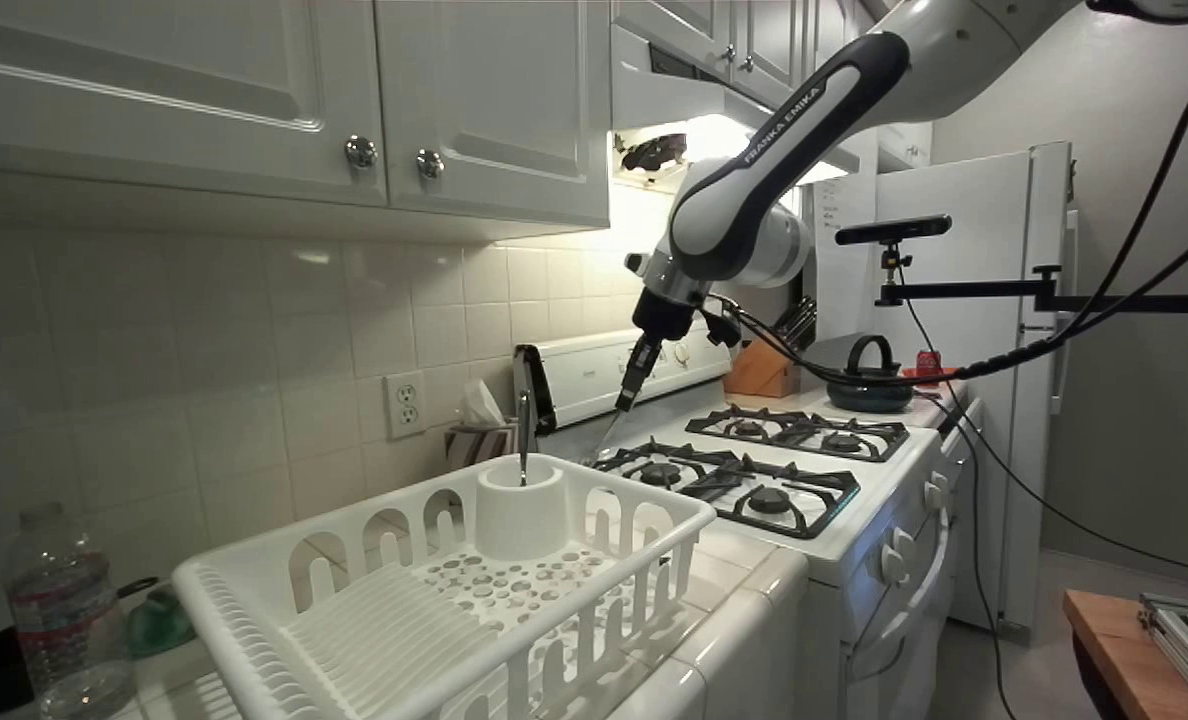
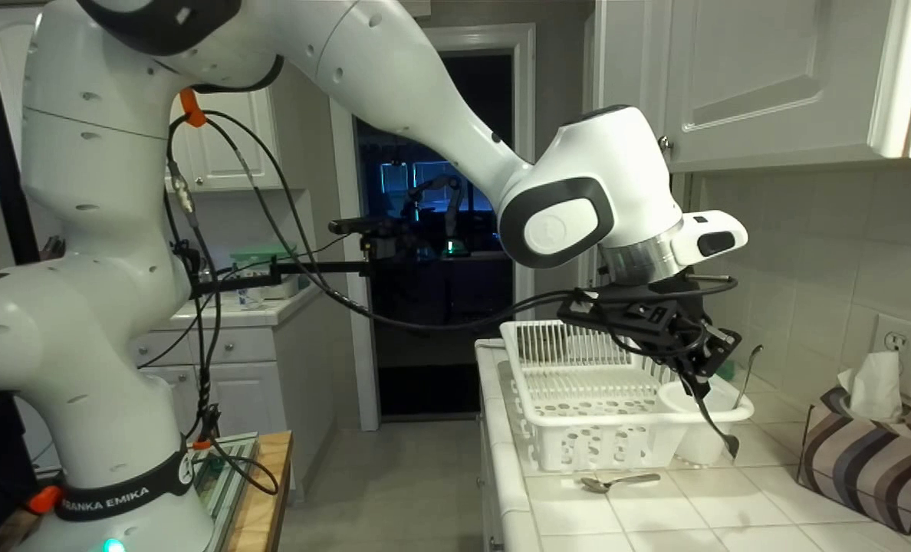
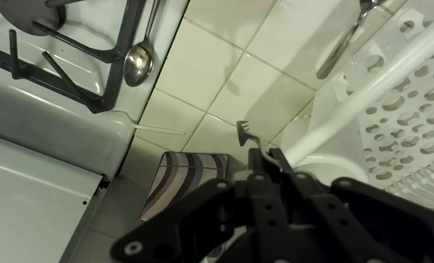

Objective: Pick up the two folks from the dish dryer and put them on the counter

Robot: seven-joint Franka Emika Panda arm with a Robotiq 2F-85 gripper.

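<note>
My gripper is shut on a metal fork; the fingertips close round its handle. The tines stick out past the fingers, over the tiled counter. In both exterior views the gripper is raised, with the fork pointing down beside the dish dryer's end. The white dish dryer stands on the counter. Its white cup holds one upright metal utensil; I cannot tell whether it is a fork.
A metal spoon lies on the counter near the dryer. A striped tissue box stands near the wall. The stove adjoins the counter; another spoon lies on its edge. A plastic bottle stands beside the dryer.
</note>
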